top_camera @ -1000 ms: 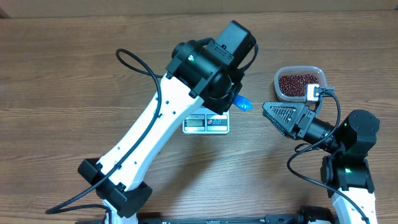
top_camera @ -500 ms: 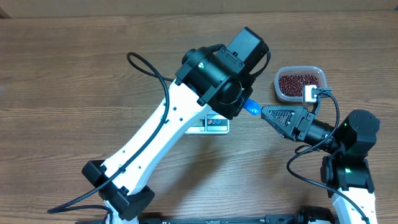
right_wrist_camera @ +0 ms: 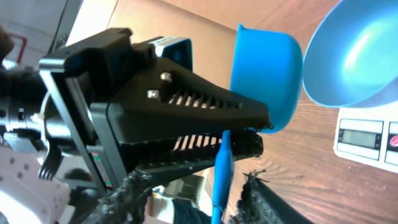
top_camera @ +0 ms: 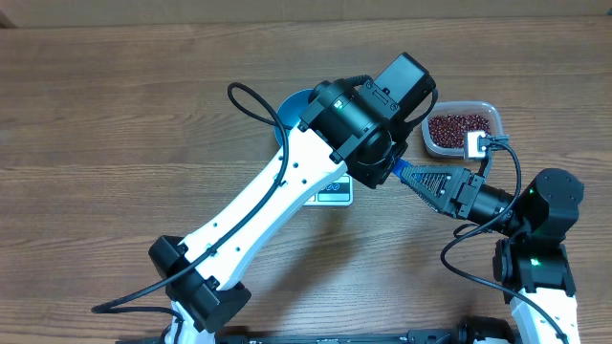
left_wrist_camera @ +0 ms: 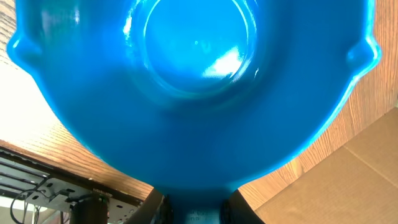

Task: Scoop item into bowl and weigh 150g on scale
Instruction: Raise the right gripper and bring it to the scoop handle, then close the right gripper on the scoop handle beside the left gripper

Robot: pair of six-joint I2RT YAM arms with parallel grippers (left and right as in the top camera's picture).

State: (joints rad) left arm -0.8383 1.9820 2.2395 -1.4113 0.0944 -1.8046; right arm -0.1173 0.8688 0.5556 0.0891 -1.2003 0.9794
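The left fingers clamp the blue scoop. The right fingers stand apart on either side of its handle, not yet touching it. They should close squarely on it before the left fingers release. The beans lie in the tub; the bowl sits on the scale.

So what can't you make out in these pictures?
- Scale: overhead, the left arm covers all but its front edge; right wrist, display too small to read.
- Bowl: overhead, mostly under that arm; right wrist, cut by the edge.
- Most of the table: left wrist, the scoop fills the view.
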